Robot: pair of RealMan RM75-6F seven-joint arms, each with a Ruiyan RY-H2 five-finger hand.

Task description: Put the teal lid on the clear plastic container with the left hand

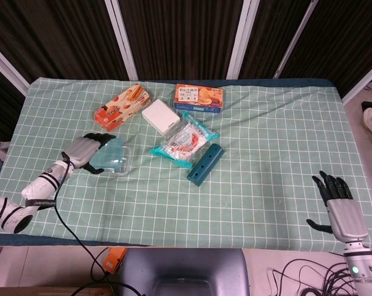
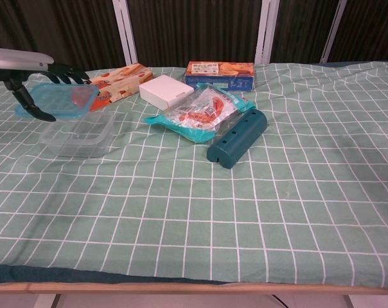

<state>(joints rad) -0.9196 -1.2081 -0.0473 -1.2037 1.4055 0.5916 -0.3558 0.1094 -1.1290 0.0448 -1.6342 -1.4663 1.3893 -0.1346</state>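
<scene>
My left hand (image 1: 87, 150) (image 2: 28, 74) grips the translucent teal lid (image 1: 111, 154) (image 2: 60, 101) by its left edge, fingers on the far side and thumb on the near side. The lid hangs just above the clear plastic container (image 1: 116, 164) (image 2: 78, 133), covering most of it in the head view; in the chest view it sits a little behind and to the left of the container's rim. My right hand (image 1: 337, 203) hovers near the table's front right corner, fingers spread, holding nothing.
Behind the container lie an orange snack box (image 1: 122, 107), a white box (image 1: 161, 116) and an orange-and-blue biscuit box (image 1: 199, 97). A teal-edged snack bag (image 1: 185, 140) and a dark teal perforated bar (image 1: 205, 164) lie to the container's right.
</scene>
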